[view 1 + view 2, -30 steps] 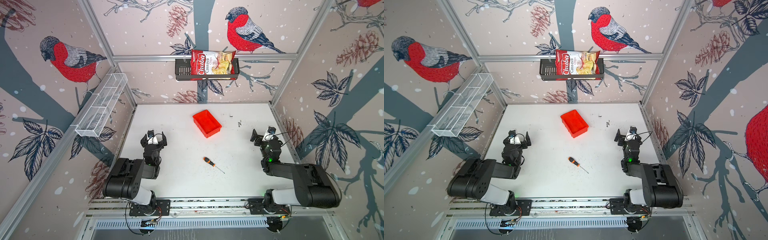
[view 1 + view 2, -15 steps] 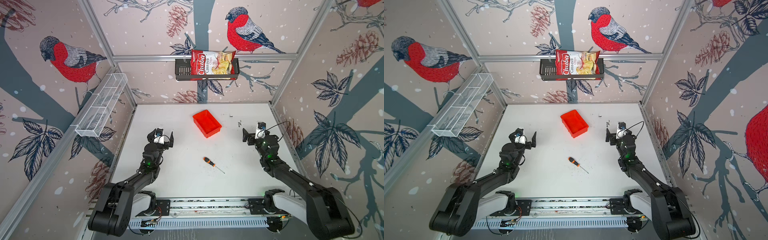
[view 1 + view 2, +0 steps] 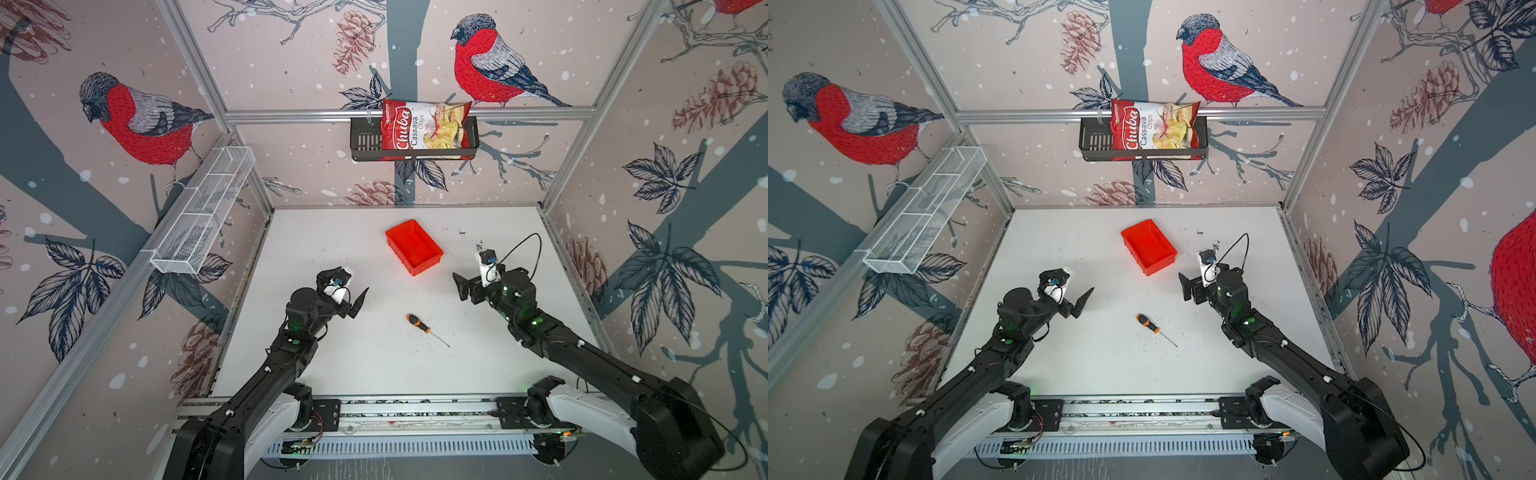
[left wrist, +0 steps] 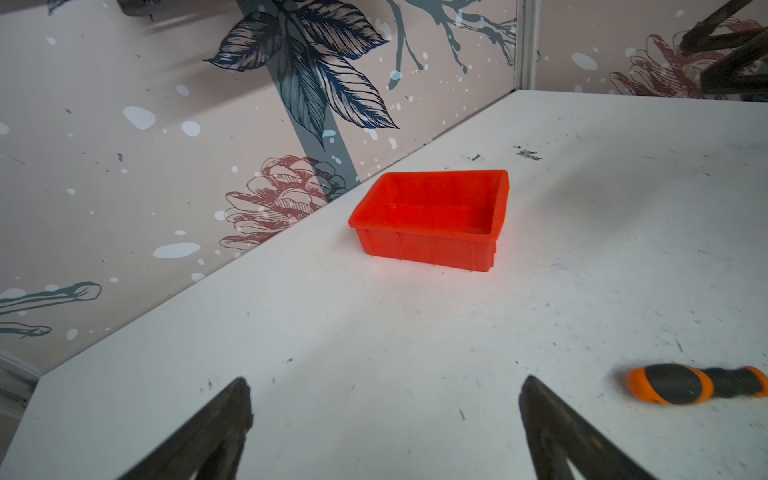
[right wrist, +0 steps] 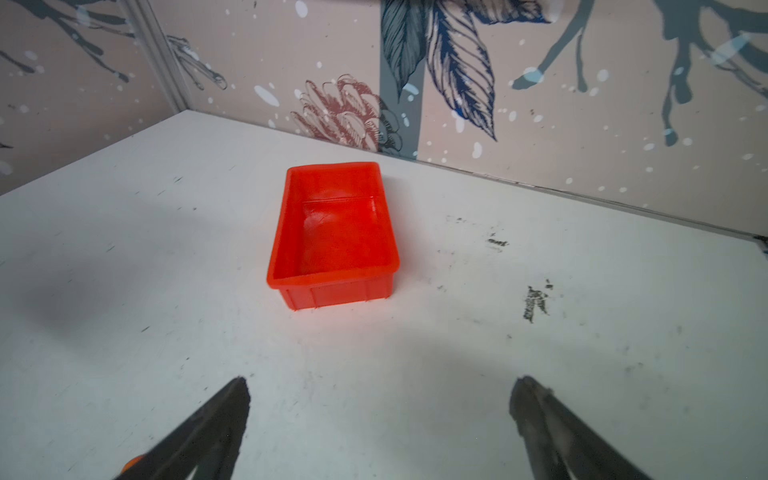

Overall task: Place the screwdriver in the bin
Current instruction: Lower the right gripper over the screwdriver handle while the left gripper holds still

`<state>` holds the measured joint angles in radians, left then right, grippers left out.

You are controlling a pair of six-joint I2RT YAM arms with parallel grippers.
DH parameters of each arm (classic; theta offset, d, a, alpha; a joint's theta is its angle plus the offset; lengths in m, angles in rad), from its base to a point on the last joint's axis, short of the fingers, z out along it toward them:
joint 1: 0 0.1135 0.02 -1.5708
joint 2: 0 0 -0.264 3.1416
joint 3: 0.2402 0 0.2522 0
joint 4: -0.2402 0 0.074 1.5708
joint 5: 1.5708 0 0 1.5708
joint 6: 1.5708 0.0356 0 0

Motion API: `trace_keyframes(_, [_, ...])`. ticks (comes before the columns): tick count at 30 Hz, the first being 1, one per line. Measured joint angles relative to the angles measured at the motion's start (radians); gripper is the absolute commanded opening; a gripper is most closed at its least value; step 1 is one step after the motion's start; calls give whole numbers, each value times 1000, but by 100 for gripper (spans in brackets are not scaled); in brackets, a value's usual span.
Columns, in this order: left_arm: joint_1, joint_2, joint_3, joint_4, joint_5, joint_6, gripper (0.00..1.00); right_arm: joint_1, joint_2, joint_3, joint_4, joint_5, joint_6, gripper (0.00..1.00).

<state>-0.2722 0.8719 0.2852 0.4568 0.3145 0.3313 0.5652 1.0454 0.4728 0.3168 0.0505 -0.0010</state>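
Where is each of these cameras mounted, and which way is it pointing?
Both top views: high above the front rail, looking down on the table, bin and screwdriver; both arms show.
Left wrist: on the left arm, low over the table, facing the bin; the left end effector shows, open, screwdriver beside it.
Right wrist: on the right arm, facing the bin's short end; the right end effector shows, open.
Shared: every view holds the bin.

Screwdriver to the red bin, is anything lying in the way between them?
Nothing visible does. The screwdriver lies on the white table, and only empty tabletop separates it from the red bin.
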Motion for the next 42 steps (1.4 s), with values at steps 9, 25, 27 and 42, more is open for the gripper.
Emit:
trace_keyframes(9, [-7, -100, -43, -105, 31, 8, 99, 250, 60, -2, -56, 55, 82, 100])
trace_keyframes(25, [-7, -211, -88, -185, 48, 8, 99, 406, 373, 95, -121, 87, 100, 100])
trace_keyframes(27, [-7, -217, -93, -185, 48, 8, 99, 410, 418, 125, -133, 79, 82, 100])
trace_keyframes(42, [-7, -204, -116, -191, 48, 8, 99, 398, 540, 223, -257, 26, 44, 79])
